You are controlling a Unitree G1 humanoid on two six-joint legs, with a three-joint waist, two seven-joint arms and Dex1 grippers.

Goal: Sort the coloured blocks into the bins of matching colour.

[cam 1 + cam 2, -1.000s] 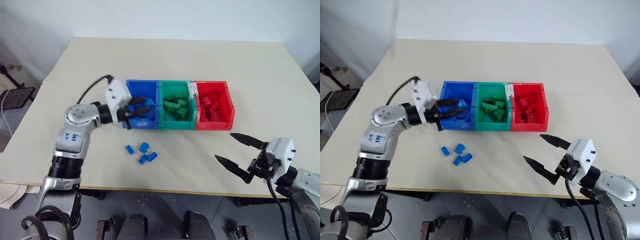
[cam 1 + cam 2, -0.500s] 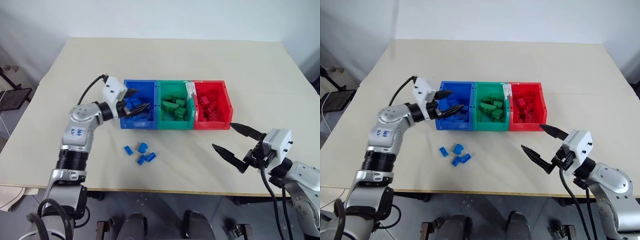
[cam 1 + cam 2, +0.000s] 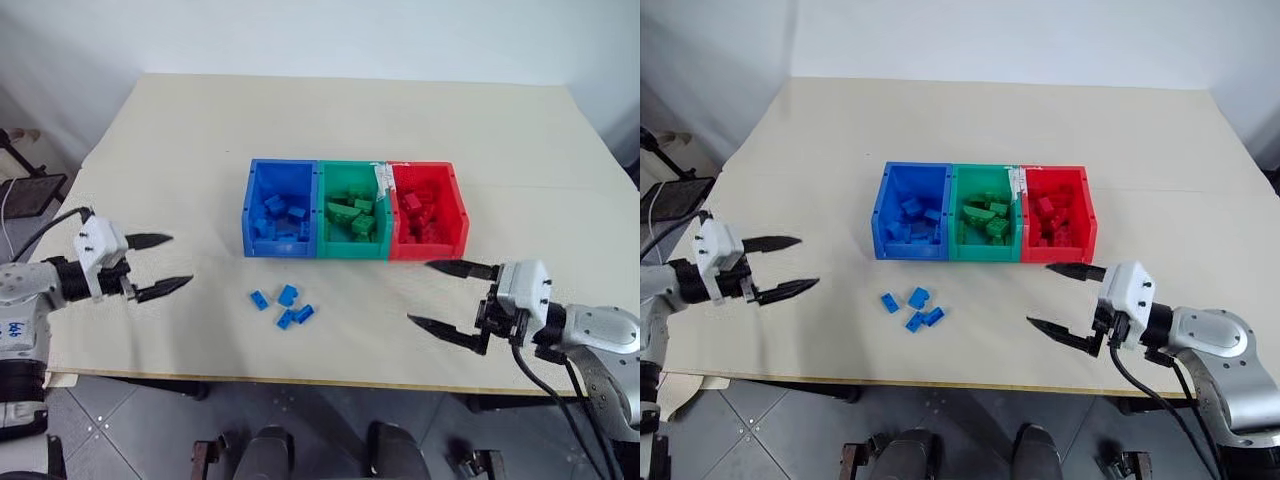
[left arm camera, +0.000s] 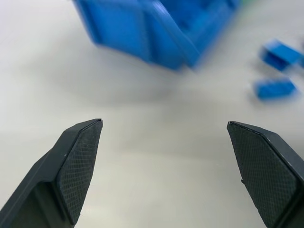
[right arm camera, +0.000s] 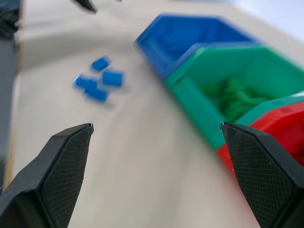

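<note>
Left gripper (image 3: 162, 265) is hovering over the counter (image 3: 400, 140) near its left edge, fingers (image 3: 150, 240) spread wide, holding nothing, touching nothing. Right gripper (image 3: 448, 297) is hanging over the counter's front right part, fingers (image 3: 455, 268) also spread wide and empty.

Four loose blue blocks (image 3: 285, 305) are lying in a small cluster on the counter between the two grippers, nearer the left one, well apart from both. Studded, bright blue, some touching each other, one sitting slightly off toward the left gripper.

The bins (image 3: 355, 172) are sitting in a joined row beyond the cluster, blue, green, red from the left gripper's side across. Blue bin (image 3: 256, 200) is holding several blue blocks, green bin (image 3: 352, 250) green bricks, red bin (image 3: 455, 205) red bricks; the red bin is just beyond the right gripper's upper finger.
</note>
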